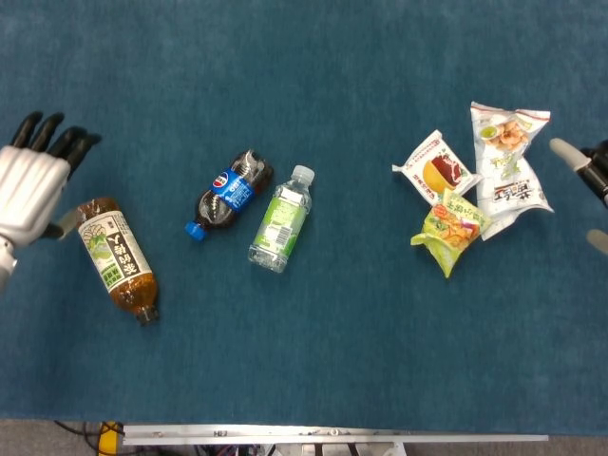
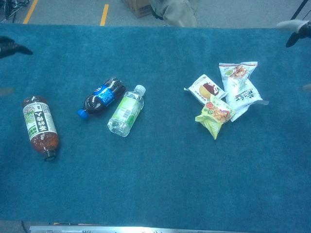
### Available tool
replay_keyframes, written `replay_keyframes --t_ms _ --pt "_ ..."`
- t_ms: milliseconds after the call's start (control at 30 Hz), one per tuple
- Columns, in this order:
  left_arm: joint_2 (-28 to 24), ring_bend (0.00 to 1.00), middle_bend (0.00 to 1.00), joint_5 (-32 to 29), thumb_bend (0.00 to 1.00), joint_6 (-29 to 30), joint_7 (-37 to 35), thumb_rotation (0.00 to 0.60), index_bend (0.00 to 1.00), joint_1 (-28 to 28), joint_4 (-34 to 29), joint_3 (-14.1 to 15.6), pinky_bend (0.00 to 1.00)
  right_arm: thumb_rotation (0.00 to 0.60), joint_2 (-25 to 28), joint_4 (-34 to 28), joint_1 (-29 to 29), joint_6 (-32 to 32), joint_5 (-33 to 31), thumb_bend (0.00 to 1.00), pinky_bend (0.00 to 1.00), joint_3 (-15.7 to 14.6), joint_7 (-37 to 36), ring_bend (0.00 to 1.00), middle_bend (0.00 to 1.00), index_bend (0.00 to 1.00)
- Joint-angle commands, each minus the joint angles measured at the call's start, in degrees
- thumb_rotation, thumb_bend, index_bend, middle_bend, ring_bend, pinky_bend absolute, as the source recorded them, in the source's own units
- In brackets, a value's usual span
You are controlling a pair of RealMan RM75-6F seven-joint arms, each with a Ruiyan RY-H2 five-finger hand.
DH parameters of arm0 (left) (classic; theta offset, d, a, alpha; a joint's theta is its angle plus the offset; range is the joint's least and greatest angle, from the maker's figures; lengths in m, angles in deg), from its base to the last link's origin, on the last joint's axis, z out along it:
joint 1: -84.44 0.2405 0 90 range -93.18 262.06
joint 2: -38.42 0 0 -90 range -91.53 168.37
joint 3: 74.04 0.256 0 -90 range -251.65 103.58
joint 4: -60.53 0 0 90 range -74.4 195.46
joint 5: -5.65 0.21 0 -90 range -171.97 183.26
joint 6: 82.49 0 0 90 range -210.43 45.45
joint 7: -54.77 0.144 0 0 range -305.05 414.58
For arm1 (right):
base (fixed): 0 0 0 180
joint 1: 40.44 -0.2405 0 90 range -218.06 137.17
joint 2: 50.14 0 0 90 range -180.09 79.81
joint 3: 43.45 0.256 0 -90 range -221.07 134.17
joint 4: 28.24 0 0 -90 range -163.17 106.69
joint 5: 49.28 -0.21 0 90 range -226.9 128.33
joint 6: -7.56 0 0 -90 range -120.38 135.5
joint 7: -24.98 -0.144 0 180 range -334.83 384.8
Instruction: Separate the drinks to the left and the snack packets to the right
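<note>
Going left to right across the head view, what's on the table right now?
Left hand → tea bottle → cola bottle → water bottle → red-and-white snack packet → yellow-green snack packet → white snack packet → right hand at the edge.

Blue-carpeted table (image 2: 160, 184); grey floor (image 2: 73, 12) with yellow lines (image 2: 104, 14) behind.

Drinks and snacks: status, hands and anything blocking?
Left hand open, holding nothing, beside tea bottle. Right hand at right edge, grip unclear. Cola bottle, water bottle lying left; snack packets clustered right. Nothing blocking.
</note>
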Motion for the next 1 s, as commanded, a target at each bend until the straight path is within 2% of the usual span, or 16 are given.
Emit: replay_keyframes --t_ms 33,233,533,800,1000 --pt "1.0 0.01 0.08 1.8 0.26 -0.1 1.7 0.6 0.05 1.5 1.7 1.4 0.0 0.6 0.1 -0.2 0.1 -0.1 0.2 0.09 0.44 -0.1 0.3 0.27 0.33 0.05" --pt "4.1 0.0 0.01 6.0 0.26 -1.0 1.2 0.6 0.0 3.5 6.8 2.7 0.0 0.6 0.4 -0.9 0.4 0.0 0.6 0.09 0.44 -0.2 0.6 0.27 0.33 0.05" --pt "9.7 0.0 0.0 11.9 0.26 -1.6 -2.3 0.6 0.0 5.3 13.6 2.9 0.0 0.6 1.2 -2.1 1.0 0.2 0.7 0.09 0.44 -0.4 0.7 0.27 0.33 0.05" --pt "13.2 0.0 0.0 12.5 0.26 -3.7 -3.6 0.6 0.0 5.0 15.1 1.1 0.0 0.6 1.6 -2.6 1.4 0.5 0.8 0.09 0.44 -0.3 -0.2 0.27 0.33 0.05" --pt "14.0 0.0 0.0 12.5 0.26 -4.5 -3.9 0.6 0.0 4.3 13.9 -0.6 0.0 0.6 1.7 -2.2 1.7 0.8 0.6 0.09 0.44 -0.2 -0.8 0.27 0.33 0.05"
